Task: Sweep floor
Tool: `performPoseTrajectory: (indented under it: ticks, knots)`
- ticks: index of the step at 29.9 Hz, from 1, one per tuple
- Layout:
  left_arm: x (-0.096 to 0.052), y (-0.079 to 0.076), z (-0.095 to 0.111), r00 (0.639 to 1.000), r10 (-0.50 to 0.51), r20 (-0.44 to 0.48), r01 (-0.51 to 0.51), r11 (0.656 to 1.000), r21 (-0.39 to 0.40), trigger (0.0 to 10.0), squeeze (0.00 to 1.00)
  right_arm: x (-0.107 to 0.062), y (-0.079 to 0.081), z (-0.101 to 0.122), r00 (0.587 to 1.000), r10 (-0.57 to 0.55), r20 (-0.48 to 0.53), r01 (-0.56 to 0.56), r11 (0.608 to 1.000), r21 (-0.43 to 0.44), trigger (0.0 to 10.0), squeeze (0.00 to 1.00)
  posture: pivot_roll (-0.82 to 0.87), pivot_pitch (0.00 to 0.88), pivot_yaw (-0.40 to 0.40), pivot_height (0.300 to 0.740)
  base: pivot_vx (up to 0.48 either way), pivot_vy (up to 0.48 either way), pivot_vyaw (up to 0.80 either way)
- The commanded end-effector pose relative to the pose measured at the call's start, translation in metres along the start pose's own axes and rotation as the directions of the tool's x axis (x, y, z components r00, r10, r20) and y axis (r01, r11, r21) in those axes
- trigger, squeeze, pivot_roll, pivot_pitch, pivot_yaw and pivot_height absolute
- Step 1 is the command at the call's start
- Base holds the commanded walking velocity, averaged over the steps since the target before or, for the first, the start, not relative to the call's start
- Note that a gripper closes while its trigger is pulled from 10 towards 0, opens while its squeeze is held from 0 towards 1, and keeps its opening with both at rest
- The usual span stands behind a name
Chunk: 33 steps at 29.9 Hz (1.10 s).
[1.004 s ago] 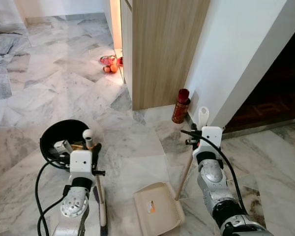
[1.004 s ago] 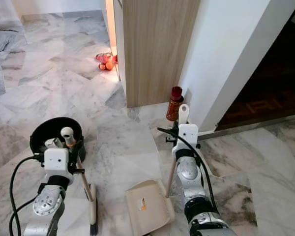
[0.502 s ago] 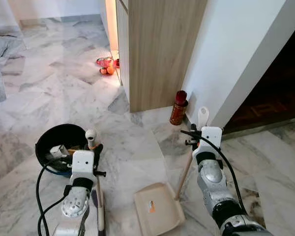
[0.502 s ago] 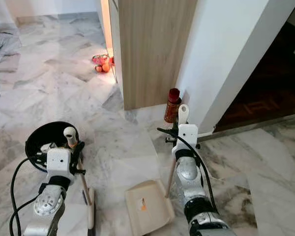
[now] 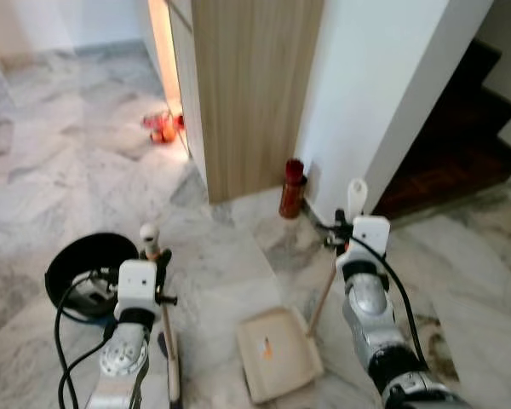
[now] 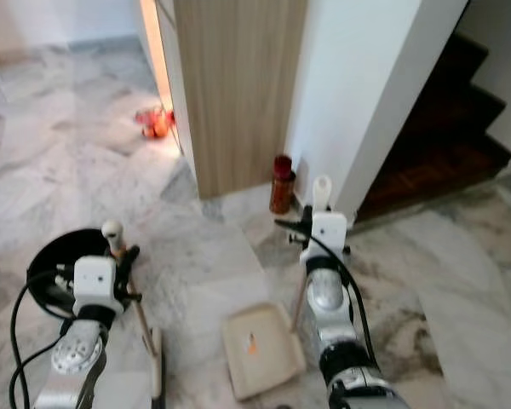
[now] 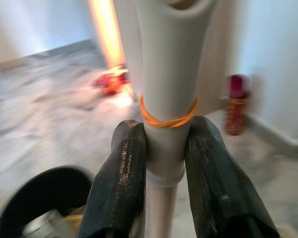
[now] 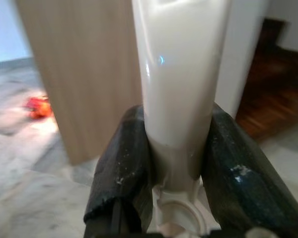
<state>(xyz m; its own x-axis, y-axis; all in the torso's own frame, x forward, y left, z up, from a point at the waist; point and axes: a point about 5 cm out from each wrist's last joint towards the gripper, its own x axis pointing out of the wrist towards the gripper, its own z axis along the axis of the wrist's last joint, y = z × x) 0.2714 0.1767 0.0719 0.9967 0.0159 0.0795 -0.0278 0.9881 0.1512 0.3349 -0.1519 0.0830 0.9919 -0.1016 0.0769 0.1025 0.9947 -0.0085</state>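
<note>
Now cam panned right; tools (image 7: 164, 163) (image 8: 176, 158) still clamp broom (image 5: 157, 290) & dustpan (image 5: 277, 354).

Cream dustpan (image 5: 277, 354), black bin (image 5: 83, 267), grey-veined white marble floor (image 5: 85, 187), red bottle (image 5: 291, 187), orange band (image 7: 168, 119)

You're facing a grey-veined white marble floor (image 5: 77, 170). Ahead stands a light wood-grain cabinet panel (image 5: 247, 85), with warm orange light (image 5: 163, 60) glowing along its left edge. Beside it rises a white wall column (image 5: 366, 94), and to the right a dark brown wooden staircase (image 5: 460, 136) climbs away.
</note>
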Motion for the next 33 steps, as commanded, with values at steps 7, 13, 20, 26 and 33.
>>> performPoseTrajectory:
  ticks: [7,13,20,26,33]
  knots:
    - [0.0008,0.0039,0.0033,1.0,0.006,0.017,-0.007,1.0,0.015,10.0,0.0,0.0023,0.0015,0.0058,0.999,0.0,0.032,0.0,1.0,-0.011,10.0,0.0,0.11,0.11,-0.02,0.74,0.0,0.0,-0.79]
    - [0.0013,0.003,0.0039,1.0,0.003,0.02,-0.003,1.0,0.02,10.0,0.0,0.0026,0.0,0.0054,1.0,-0.005,0.027,0.005,1.0,-0.013,10.0,0.0,0.11,0.118,-0.02,0.74,0.0,0.0,-0.79]
    - [0.0013,0.0029,0.0042,1.0,0.007,0.021,-0.007,1.0,0.012,10.0,0.0,0.0026,0.0002,0.0053,1.0,-0.005,0.026,0.005,1.0,-0.015,10.0,0.0,0.11,0.123,-0.022,0.74,0.0,0.0,-0.79]
    - [0.0016,0.0025,0.0045,1.0,0.008,0.022,-0.009,1.0,0.013,10.0,0.0,0.0028,0.0003,0.0052,1.0,-0.002,0.025,0.003,1.0,-0.014,10.0,0.0,0.11,0.124,-0.024,0.74,0.0,0.0,-0.79]
    - [0.0014,0.002,0.0044,1.0,0.008,0.023,-0.009,1.0,0.008,10.0,0.0,0.0022,-0.0001,0.004,1.0,-0.003,0.02,0.003,1.0,-0.019,10.0,0.0,0.11,0.118,-0.026,0.74,0.0,0.0,-0.79]
